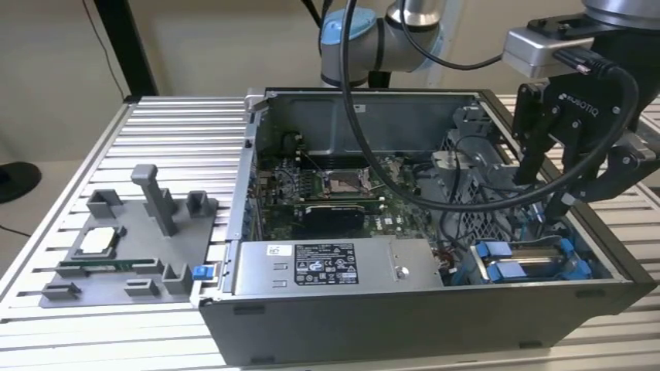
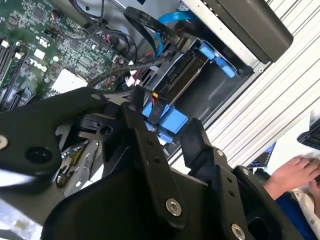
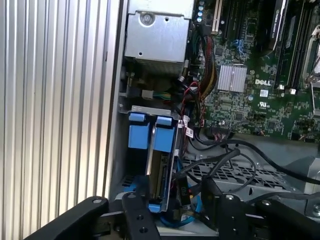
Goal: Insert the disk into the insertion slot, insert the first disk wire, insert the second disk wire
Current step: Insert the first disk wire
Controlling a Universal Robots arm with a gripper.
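My gripper (image 1: 542,199) hangs low in the near corner of the open computer case (image 1: 413,325), on the exterior view's right. Its fingers (image 2: 145,140) are spread apart and clamped on nothing (whether a pad brushes the blue frame, I cannot tell). Between them, in both wrist views, stands the disk (image 3: 161,167). It is on edge, blue frame and all, down inside the insertion slot (image 3: 150,108), the grey sheet-metal bay against the case's right wall. A second blue tab (image 3: 138,136) sits just beside the disk's own at the mouth of the bay.

A black cable (image 3: 186,192) lies against the disk's side, and a flat blue cable (image 2: 172,17) curves over its far end. I cannot tell whether either plug is seated.

The rest of the case is well filled. The motherboard (image 1: 330,185) covers the floor in the middle. The power-supply box (image 1: 330,267) lies along the near wall, to the exterior view's left of the bay. A bundle of red, yellow and black wires (image 3: 192,92) runs from that box towards the bay. The perforated grey cage (image 1: 480,197) stands just beyond the bay, with black cables draped over it.

Outside the case, on the slatted table (image 1: 175,131) at the exterior view's left, a grey fixture (image 1: 154,255) holds a square silver chip (image 1: 98,241) in one pocket. A green memory stick (image 1: 108,267) lies in a groove of the same fixture. A person's hand (image 2: 295,172) rests beyond the table's edge.
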